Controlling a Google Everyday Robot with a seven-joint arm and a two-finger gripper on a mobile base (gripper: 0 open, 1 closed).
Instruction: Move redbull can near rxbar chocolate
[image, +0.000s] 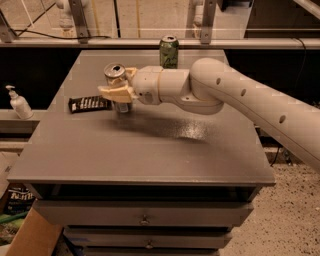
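Observation:
The redbull can (115, 76) is a slim silver can with a shiny top and dark opening. It stands upright, its base at or just above the table, at the left of the grey table (150, 150). My gripper (118, 92) is shut on the redbull can, its tan fingers wrapped around the can's middle. The rxbar chocolate (89, 104), a flat dark bar with white lettering, lies on the table just left of the can, a small gap between them. My arm reaches in from the right.
A green can (169, 51) stands at the table's back edge. A white pump bottle (19, 103) stands on a lower shelf to the left. Drawers sit under the table's front edge. A cardboard box (30, 237) is at the bottom left.

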